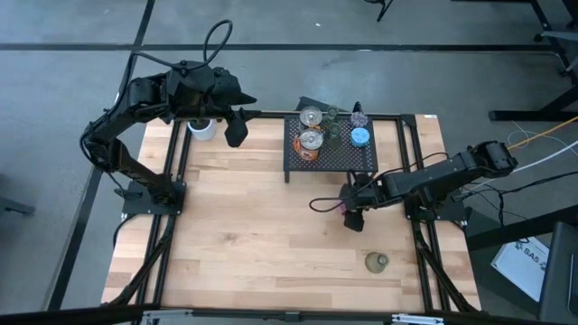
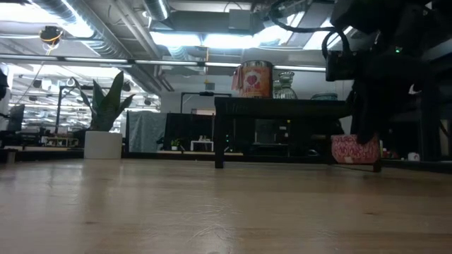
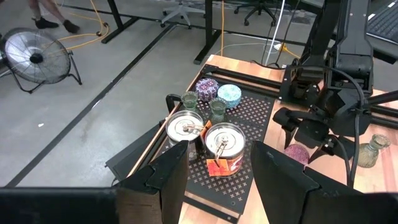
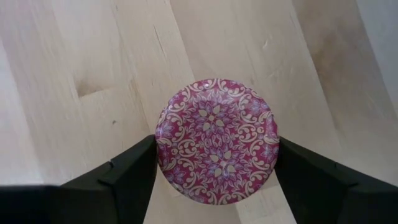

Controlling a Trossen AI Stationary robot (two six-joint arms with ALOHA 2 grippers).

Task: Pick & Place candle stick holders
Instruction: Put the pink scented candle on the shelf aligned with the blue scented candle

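- High view: the right end effector [image 1: 353, 214] sits low over the desk [image 1: 253, 235], just in front of the black mesh rack [image 1: 330, 155]; an olive-green glass holder [image 1: 376, 262] stands on the desk well apart from it. The left end effector [image 1: 237, 129] hangs beside the rack, near the white plant pot [image 1: 202, 129]
- Low view: the pink holder [image 2: 354, 149] is held just above the desk by a dark arm; an orange-accented silvery holder [image 2: 255, 79] stands on the rack
- Left wrist view: left fingers [image 3: 169, 177] partly apart, holding nothing; two silvery holders [image 3: 224, 146], the blue holder [image 3: 229, 94] and the purple-speckled holder [image 3: 206, 88] lie beyond them on the rack
- Right wrist view: right fingers [image 4: 124, 174] wide, flanking the pink holder [image 4: 216, 141], seeming to touch its rim
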